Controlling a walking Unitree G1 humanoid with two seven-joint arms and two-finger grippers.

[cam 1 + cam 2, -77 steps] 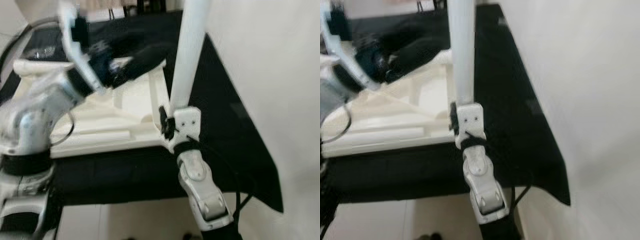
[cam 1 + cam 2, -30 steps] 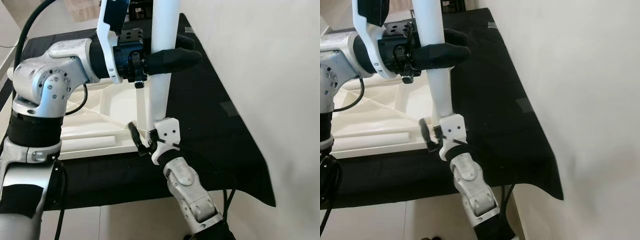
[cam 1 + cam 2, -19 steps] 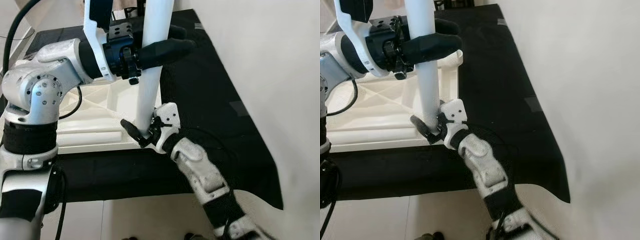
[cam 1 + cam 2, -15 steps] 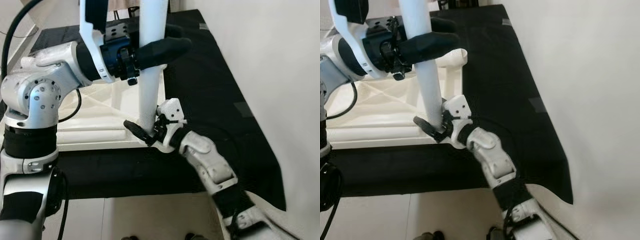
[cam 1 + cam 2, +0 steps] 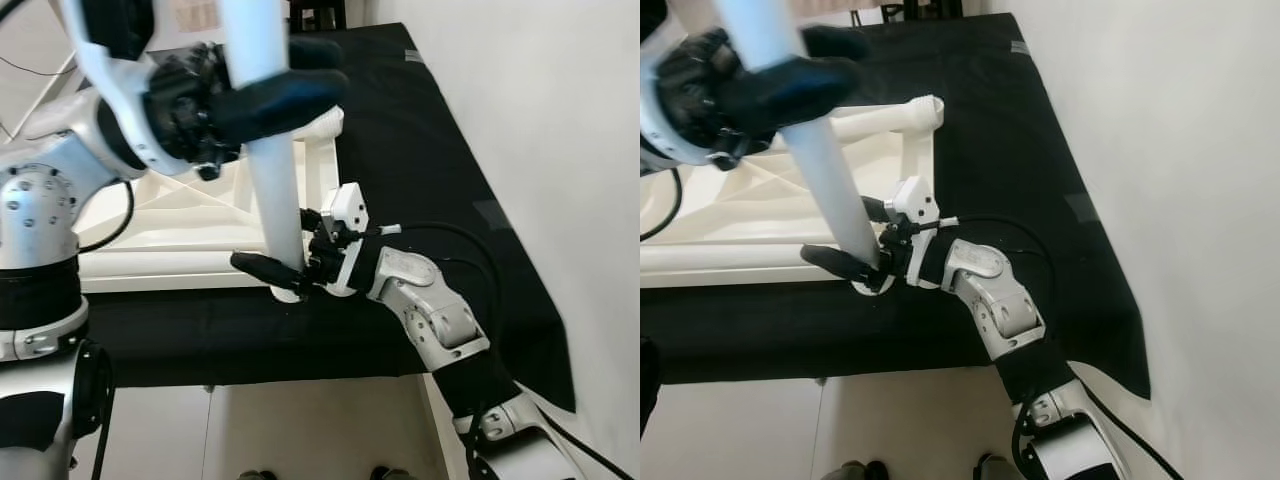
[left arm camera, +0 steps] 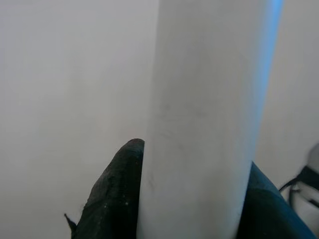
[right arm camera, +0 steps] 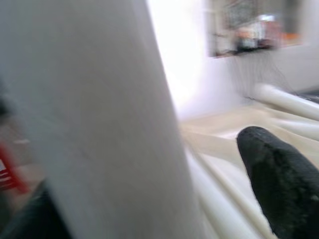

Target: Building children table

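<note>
A white table leg (image 5: 275, 190) is held slightly tilted in the air above the near right corner of the upturned white table top (image 5: 170, 255). My left gripper (image 5: 335, 66) is shut on the leg high up; in the left wrist view the leg (image 6: 199, 99) sits tight between both black fingers. Reaching in from the right, my right gripper (image 5: 270, 238) straddles the leg's base, one finger in front and one behind. In the right wrist view one finger (image 7: 279, 184) stands apart from the leg (image 7: 89, 124), so this gripper is open.
The table top lies on a black cloth (image 5: 420, 150) covering a low surface. A white tube (image 5: 890, 115) lies along the top's far side. A pale wall (image 5: 560, 150) rises close on the right. Tiled floor (image 5: 300, 430) shows below the cloth's near edge.
The leg's upper end has leaned to the left with my left gripper. My right arm has swung out to the right, its gripper staying at the leg's base. The camera has shifted.
</note>
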